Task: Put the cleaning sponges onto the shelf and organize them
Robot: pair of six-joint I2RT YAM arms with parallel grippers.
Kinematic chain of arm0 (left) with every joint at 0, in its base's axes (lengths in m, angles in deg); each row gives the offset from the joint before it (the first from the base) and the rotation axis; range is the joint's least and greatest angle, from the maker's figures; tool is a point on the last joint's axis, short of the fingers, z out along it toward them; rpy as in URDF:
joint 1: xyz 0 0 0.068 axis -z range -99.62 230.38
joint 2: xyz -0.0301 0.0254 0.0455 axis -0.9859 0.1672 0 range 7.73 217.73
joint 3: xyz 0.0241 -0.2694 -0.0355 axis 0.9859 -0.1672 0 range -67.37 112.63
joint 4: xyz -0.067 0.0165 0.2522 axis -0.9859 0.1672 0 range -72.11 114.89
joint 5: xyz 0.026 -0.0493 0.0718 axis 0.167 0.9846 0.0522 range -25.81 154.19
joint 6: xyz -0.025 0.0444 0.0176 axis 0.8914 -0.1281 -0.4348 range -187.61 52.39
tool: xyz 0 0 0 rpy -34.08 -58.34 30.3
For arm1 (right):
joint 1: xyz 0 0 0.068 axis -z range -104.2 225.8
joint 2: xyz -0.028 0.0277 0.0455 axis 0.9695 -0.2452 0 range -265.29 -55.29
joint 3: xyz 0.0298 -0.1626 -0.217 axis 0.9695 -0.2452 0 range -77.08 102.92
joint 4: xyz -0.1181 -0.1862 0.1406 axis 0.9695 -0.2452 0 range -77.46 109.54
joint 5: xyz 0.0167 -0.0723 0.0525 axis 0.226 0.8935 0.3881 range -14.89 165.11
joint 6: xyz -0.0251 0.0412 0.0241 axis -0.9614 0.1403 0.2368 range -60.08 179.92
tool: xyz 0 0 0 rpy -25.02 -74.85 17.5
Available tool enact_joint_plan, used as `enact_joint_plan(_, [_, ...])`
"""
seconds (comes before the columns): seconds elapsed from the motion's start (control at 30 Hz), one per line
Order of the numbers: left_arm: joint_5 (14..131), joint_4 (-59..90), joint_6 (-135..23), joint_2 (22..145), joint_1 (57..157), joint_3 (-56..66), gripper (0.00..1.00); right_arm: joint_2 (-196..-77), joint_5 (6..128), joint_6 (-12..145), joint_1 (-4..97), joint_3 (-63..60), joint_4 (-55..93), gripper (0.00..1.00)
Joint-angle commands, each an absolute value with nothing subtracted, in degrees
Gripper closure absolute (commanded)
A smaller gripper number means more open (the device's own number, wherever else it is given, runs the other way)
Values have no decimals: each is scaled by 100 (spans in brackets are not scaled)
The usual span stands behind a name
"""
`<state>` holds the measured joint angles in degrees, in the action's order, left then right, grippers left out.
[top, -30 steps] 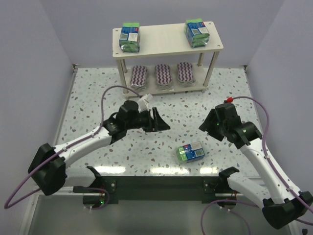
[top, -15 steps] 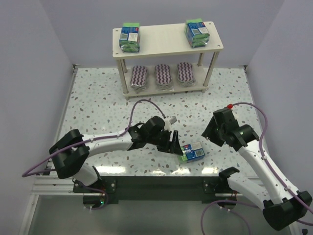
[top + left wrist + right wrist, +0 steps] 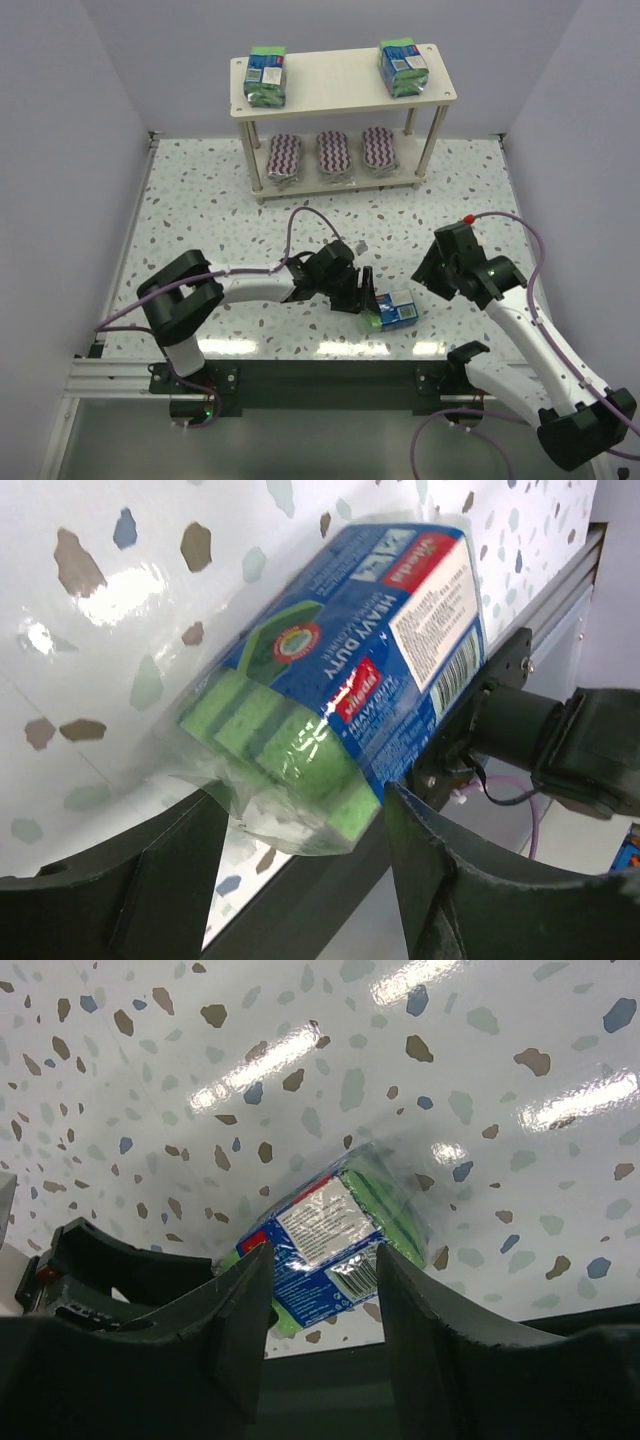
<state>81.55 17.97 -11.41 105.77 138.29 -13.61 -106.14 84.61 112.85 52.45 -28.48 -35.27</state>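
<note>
One green-and-blue plastic-wrapped sponge pack lies on the table near the front edge. It also shows in the left wrist view and the right wrist view. My left gripper is open, its jaws either side of the pack's near green end. My right gripper is open and empty, hovering to the right of the pack. The cream shelf holds two packs on its top board. Three zigzag pads lie on its lower board.
The table's front edge and the black metal rail run just beyond the pack. The left arm's black fingers show at the left of the right wrist view. Grey walls enclose the speckled table.
My left arm has swung right and toward the front edge, from mid-table to the pack, and its open jaws now flank the pack's end. The right arm has barely moved.
</note>
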Motion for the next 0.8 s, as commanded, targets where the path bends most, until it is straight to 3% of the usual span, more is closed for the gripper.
enact_joint_plan(0.0, [7931, 1456, -1066, 10844, 13865, -1016, 33, -10539, 8496, 11397, 5234, -2856, -3364, 51])
enact_joint_plan(0.17, [7948, 1377, -1171, 11179, 13865, -857, 52, -10504, 8452, 11415, 5234, -2865, -3329, 53])
enact_joint_plan(0.27, [7940, 1350, -1180, 11179, 13865, -936, 80, -10486, 8434, 11415, 5234, -2856, -3320, 54])
enact_joint_plan(0.37, [7843, 1429, -1207, 10812, 13856, -1059, 100, -10443, 8443, 11424, 5234, -2830, -3329, 55])
enact_joint_plan(0.53, [7702, 1709, -1163, 10091, 13716, -1270, 100, -10355, 8399, 11486, 5234, -2628, -3337, 55])
enact_joint_plan(0.77, [6974, 2456, -821, 8080, 13417, -1332, 100, -10258, 8820, 11661, 5242, -1584, -3574, 57])
